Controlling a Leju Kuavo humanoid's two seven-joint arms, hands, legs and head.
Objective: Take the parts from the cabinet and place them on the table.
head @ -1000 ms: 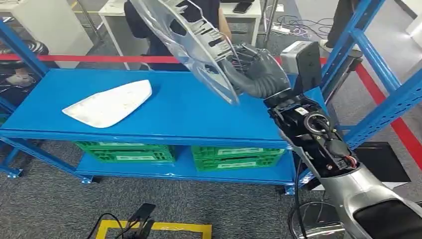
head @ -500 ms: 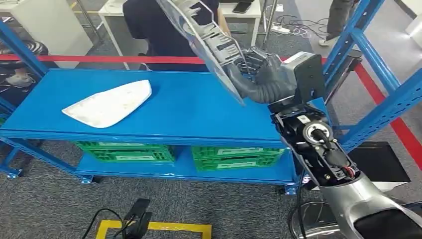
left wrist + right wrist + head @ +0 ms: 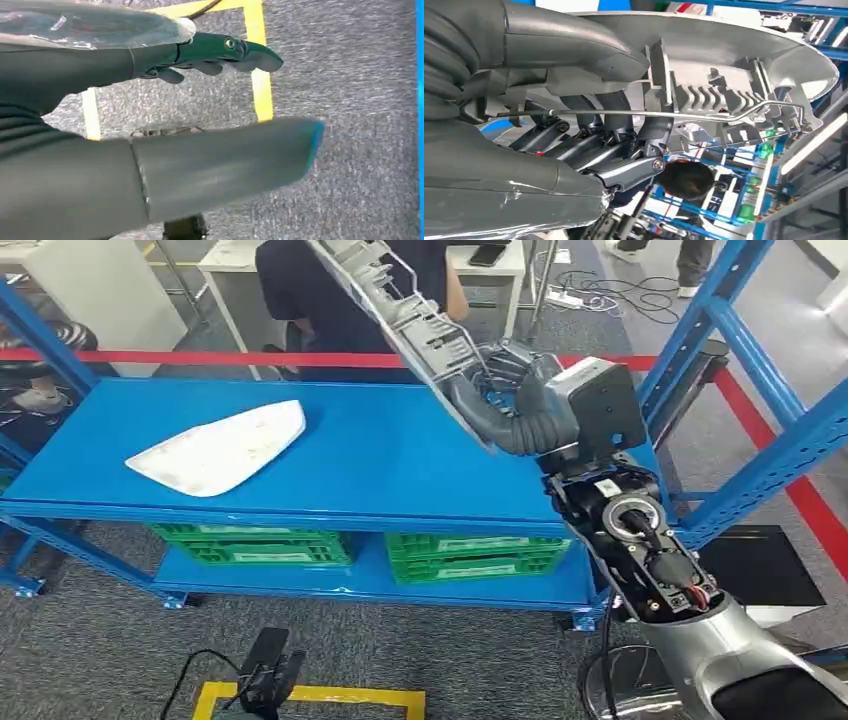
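We face the blue shelving unit (image 3: 380, 455), whose wide top shelf serves as the table for this task; green crates (image 3: 470, 555) sit on the lower shelf. A red barrier line (image 3: 200, 357) runs behind it, and a person in dark clothing (image 3: 340, 290) stands beyond that.

Our right arm reaches up over the right end of the shelf. The right hand (image 3: 510, 390) grasps the large grey moulded part (image 3: 400, 300) by its lower edge; the part is tilted steeply and held well above the surface, touching nothing else. In the right wrist view the fingers (image 3: 619, 145) wrap the ribbed inner face and the thumb lies on that same side. A white part (image 3: 220, 450) already lies flat on the left half of the shelf.

The left hand (image 3: 220, 52) hangs over the carpet with fingers extended and apart, holding nothing.

Judgement: we are mid-carry, placement not yet done. To do it well, we think the part should be rotated towards flat, lowered over the bare blue area right of the white part, kept apart from it, and the fingers released only once an edge rests on the shelf. The grip is at one end, so the long free end could swing or slip
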